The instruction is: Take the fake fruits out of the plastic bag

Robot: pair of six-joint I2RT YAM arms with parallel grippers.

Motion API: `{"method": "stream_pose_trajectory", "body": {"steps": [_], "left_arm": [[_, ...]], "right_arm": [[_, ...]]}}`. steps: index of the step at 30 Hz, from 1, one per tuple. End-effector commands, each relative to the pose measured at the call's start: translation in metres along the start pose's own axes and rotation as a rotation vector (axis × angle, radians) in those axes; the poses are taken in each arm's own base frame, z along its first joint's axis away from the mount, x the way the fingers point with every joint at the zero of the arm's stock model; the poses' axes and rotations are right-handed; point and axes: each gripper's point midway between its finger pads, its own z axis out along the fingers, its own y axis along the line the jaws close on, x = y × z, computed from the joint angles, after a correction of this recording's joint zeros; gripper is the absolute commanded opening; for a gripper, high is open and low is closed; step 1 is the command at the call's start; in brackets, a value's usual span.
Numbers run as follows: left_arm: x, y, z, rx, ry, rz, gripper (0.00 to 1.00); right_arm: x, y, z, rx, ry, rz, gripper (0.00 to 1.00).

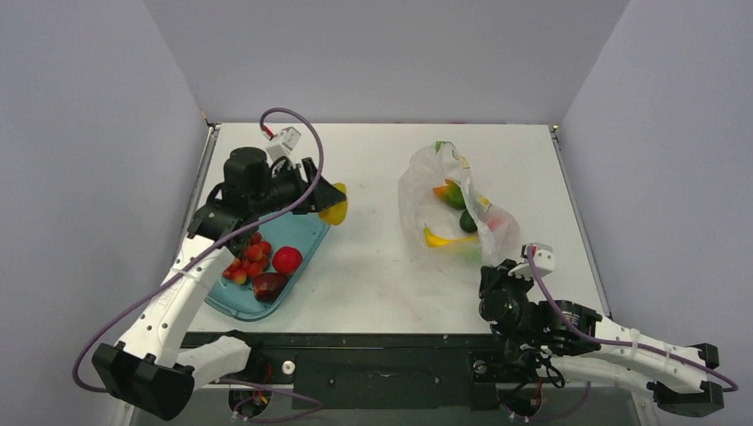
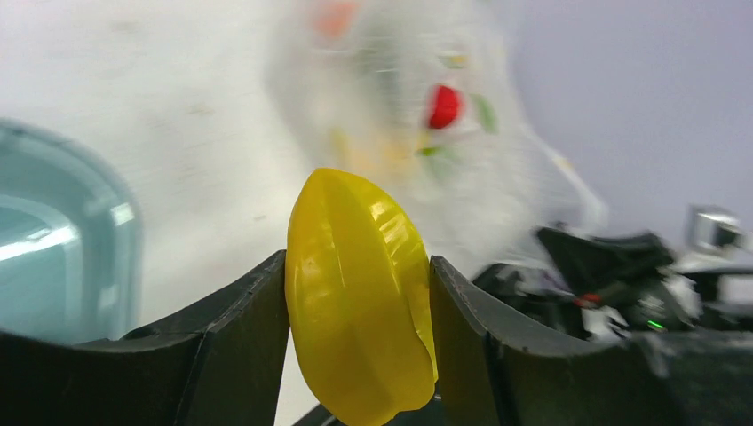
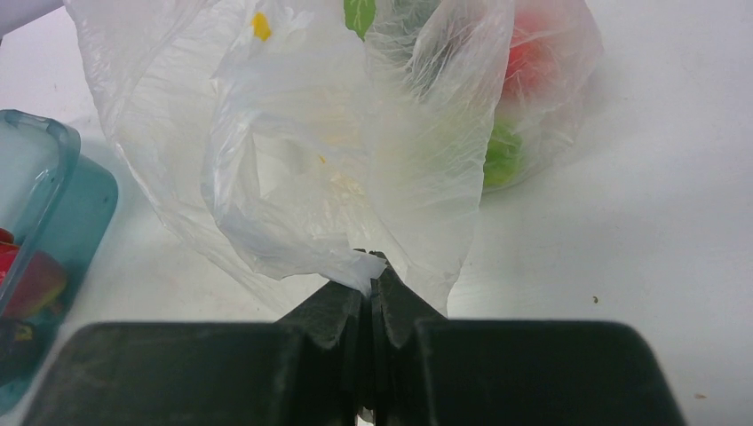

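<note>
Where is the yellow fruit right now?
The yellow fruit is pinched in the left gripper. In the top view it is on the left side of the table, just by the teal tray's far corner.

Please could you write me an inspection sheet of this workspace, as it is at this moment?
Surface: white table, no damage seen.
Job's things: plastic bag right of centre, holding mango, banana and green piece; yellow fruit held near the tray's far corner; red apple and dark red fruit in the teal tray.
Clutter: red berries in the tray.
Grippers: left gripper shut on the yellow fruit; right gripper shut on a fold of the bag.
Cables: purple cable loops over the left arm; another on the right.
Surroundings: grey walls on three sides.
</note>
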Motion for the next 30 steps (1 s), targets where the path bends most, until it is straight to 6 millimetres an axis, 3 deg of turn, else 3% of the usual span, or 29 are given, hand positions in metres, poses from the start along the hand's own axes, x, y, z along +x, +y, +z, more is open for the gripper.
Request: {"method": "stream_pose_trajectory", "body": {"steps": [1,4,9,14,17,23,30], "left_arm": [[0.019,0.103,-0.033,-0.439,0.101,0.085,0.14],[0.011,0.154,-0.043,-0.668,0.078,0.116,0.1],[0.005,0.204,-0.033,-0.849,0.046,0.115,0.04],[0.018,0.23,-0.011,-0.871,0.066,0.071,0.04],[0.036,0.246,0.001,-0.877,0.101,0.048,0.04],[0.06,0.26,0.024,-0.834,0.163,0.004,0.04],[0.077,0.271,0.036,-0.821,0.209,-0.018,0.21]], "right_arm": [[-0.014,0.003,-0.002,-0.002,-0.032,0.024,0.0],[-0.013,0.005,-0.003,-0.008,-0.018,0.033,0.0],[-0.017,0.01,-0.007,-0.021,0.0,0.03,0.0],[-0.019,0.009,-0.009,-0.037,0.003,0.075,0.0],[-0.022,0.007,-0.01,-0.041,-0.005,0.087,0.0],[-0.024,0.008,-0.01,-0.032,-0.011,0.069,0.0],[-0.024,0.008,-0.009,-0.026,-0.011,0.055,0.0]]}}
